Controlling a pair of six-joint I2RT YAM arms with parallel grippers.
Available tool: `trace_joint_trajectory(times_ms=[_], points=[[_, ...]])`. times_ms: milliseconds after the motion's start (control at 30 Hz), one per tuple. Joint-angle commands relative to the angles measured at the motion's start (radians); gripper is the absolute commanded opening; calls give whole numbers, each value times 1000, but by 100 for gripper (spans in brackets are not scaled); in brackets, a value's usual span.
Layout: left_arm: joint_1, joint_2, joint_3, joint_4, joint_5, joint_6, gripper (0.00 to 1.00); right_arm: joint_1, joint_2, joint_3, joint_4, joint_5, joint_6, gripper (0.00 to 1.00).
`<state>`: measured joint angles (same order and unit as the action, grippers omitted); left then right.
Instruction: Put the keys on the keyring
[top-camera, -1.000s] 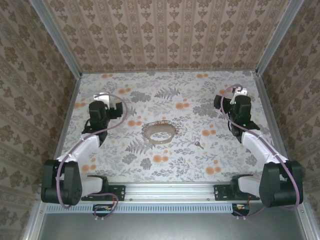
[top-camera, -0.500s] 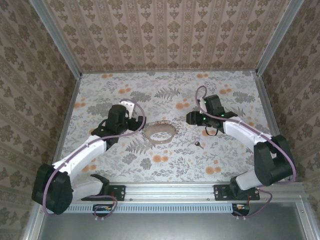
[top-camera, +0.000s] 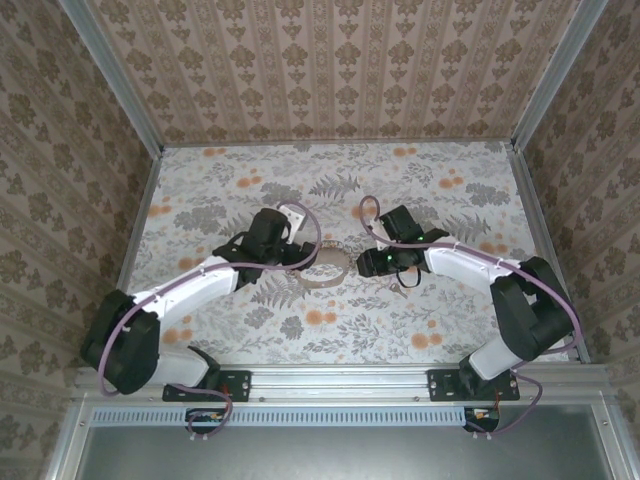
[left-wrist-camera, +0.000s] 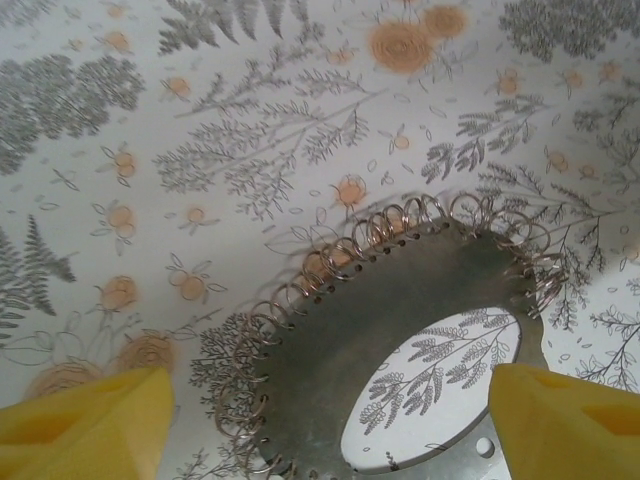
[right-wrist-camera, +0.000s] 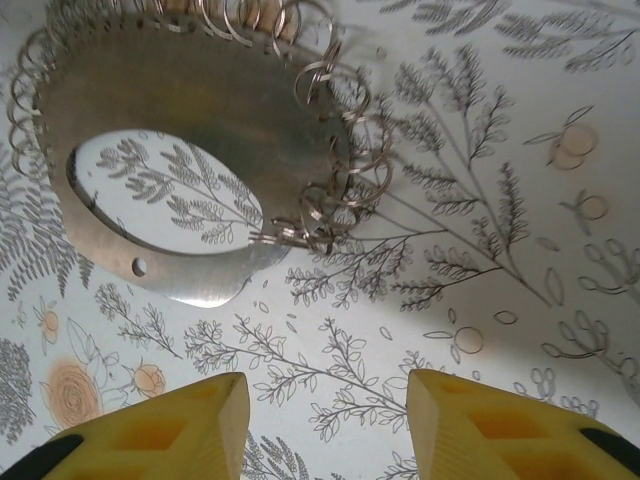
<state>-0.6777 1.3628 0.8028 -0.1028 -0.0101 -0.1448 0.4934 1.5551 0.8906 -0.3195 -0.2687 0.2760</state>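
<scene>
The keyring (top-camera: 322, 282) is a flat oval metal plate with a big hole and several wire rings threaded along its rim, lying mid-table. My left gripper (top-camera: 300, 256) is at its left edge, open. In the left wrist view the plate (left-wrist-camera: 400, 300) lies between and just ahead of the left gripper (left-wrist-camera: 330, 430), whose yellow fingertips (left-wrist-camera: 90, 420) stand wide apart. My right gripper (top-camera: 368, 263) sits at the ring's right side, open. In the right wrist view the keyring (right-wrist-camera: 200, 90) lies ahead of the right gripper (right-wrist-camera: 325, 405), with bare floral tabletop between the pads. The keys are partly hidden.
The floral tabletop (top-camera: 330, 190) is boxed in by patterned walls on the left, back and right. A metal rail (top-camera: 340, 378) with both arm bases runs along the near edge. A purple cable (top-camera: 408, 277) loops beside the right wrist.
Both arms have swung in from the back corners to either side of the keyring at the centre. Both pairs of jaws have narrowed, the right more than the left.
</scene>
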Motion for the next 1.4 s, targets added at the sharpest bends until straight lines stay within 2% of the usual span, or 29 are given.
trace_joint_trajectory(times_ms=[0,400,933,1133,1367], points=[[-17,31,49,10,25,-9,81,17,32,36,-27,35,-23,47],[-28,35,11,61,21,-60,81,25,143,96,6,46,-17,47],[-28,5,-36,78,25,-70,81,4,240,182,-27,138,-46,44],[-26,13,-26,70,107,-26,81,-11,246,208,-36,128,-42,42],[-45,61,43,-17,264,66,75,-63,87,127,-30,79,14,44]])
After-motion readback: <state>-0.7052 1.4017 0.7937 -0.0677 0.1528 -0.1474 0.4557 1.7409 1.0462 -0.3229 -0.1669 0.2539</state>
